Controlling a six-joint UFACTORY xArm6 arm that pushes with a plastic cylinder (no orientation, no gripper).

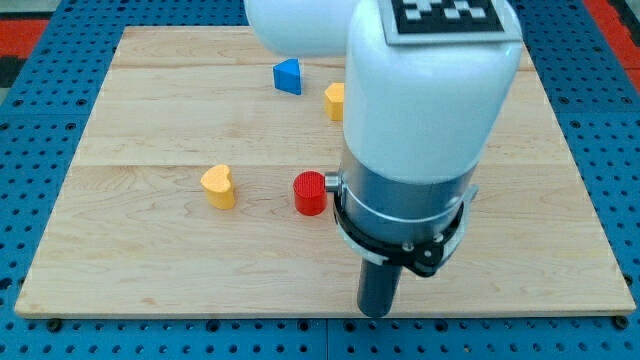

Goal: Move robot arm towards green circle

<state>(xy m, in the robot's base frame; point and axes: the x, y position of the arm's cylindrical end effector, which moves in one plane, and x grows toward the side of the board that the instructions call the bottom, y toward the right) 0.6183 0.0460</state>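
- Wooden surface, pale and made of joined planks, fills most of the view; it lies on a blue pegboard base dotted with holes.
- White robot arm, bulky, comes down from the view's top at centre right and hides a good part of the surface behind it. A black-and-white marker sits on its upper face.
- Grey metal collar with a black clamp ring joins the white housing to a dark rod.
- My tip, the lower end of that rod, is near the view's bottom edge of the surface, below and to the right of the red block. It touches no block. The end effector is a plain rod with no jaws, so it neither spreads nor pinches anything.
- Yellow heart-shaped block stands left of centre, well apart from the tip.
- Red cylinder stands at centre, just beside the arm's collar in the view.
- Blue block, roughly wedge-like, lies near the view's top.
- Yellow block, partly hidden by the arm, is right of the blue one; its shape cannot be told.
- Green circle: it does not show anywhere; whether the arm covers it cannot be told.
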